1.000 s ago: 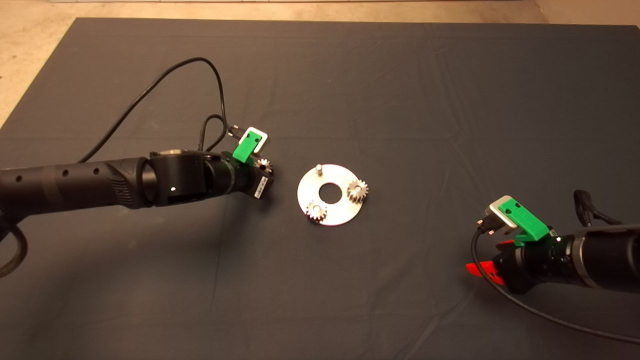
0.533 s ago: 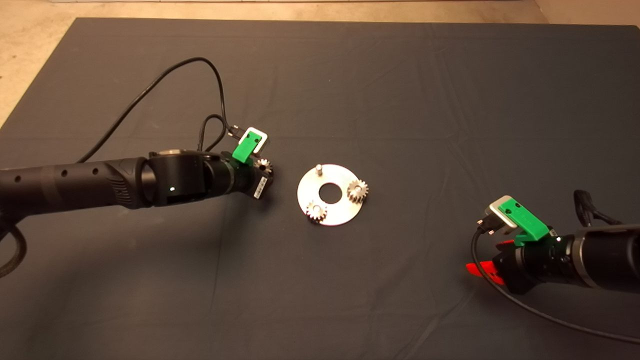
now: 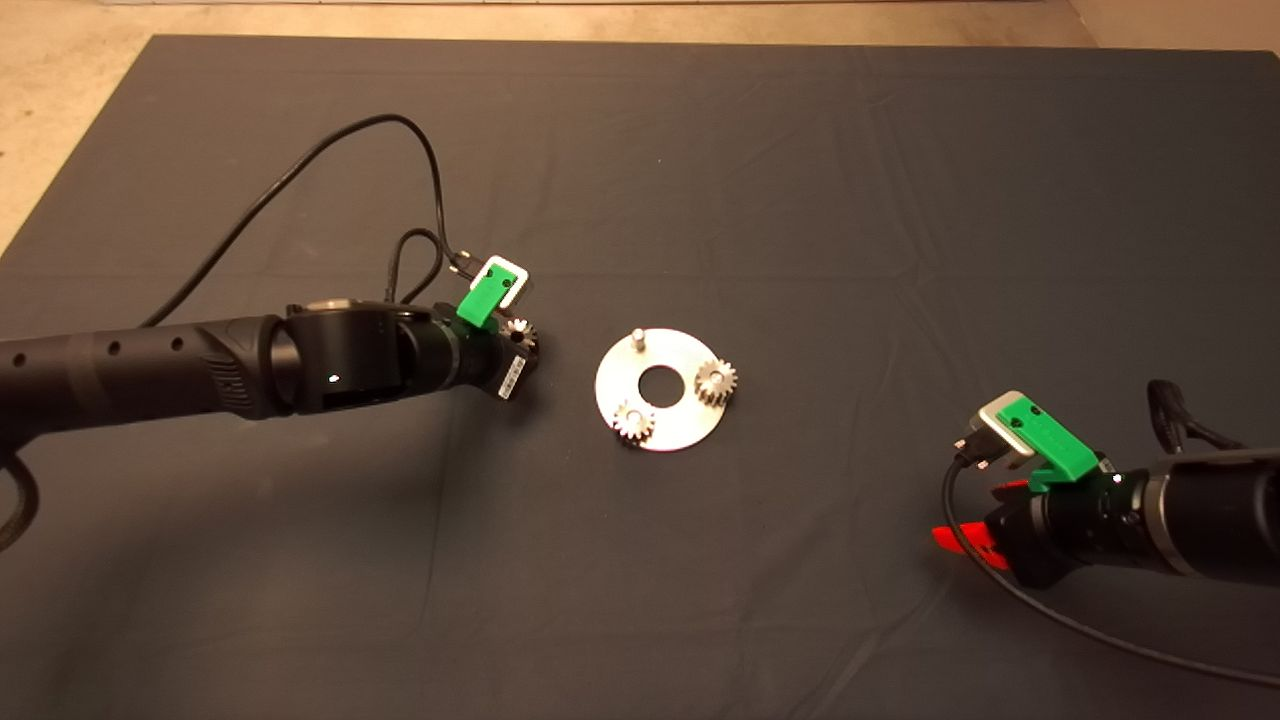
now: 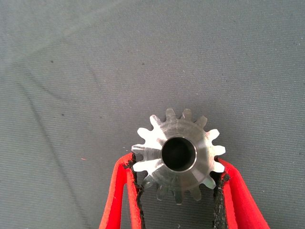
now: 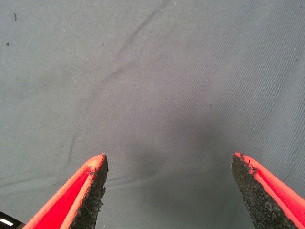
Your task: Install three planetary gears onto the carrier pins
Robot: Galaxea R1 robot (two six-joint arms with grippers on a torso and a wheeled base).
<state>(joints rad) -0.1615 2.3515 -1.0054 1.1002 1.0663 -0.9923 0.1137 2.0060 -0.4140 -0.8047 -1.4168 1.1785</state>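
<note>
Black arms [image 3: 150,375], green camera brackets, red fingers [image 4: 125,200]

The left arm [image 3: 200,365] reaches in low from the left edge, stretched level over the surface, its cable looping above the wrist. The left gripper [image 4: 178,191] has its jaws closed onto a gear [image 4: 177,153], black pads [image 4: 219,195] pressing the teeth on both sides. The right gripper [image 5: 169,191] sits at the lower right, jaws spread wide apart

A dark grey mat [image 3: 800,180], faintly creased, covers the table, with pale beige floor [image 3: 60,100] beyond its far edge.
</note>
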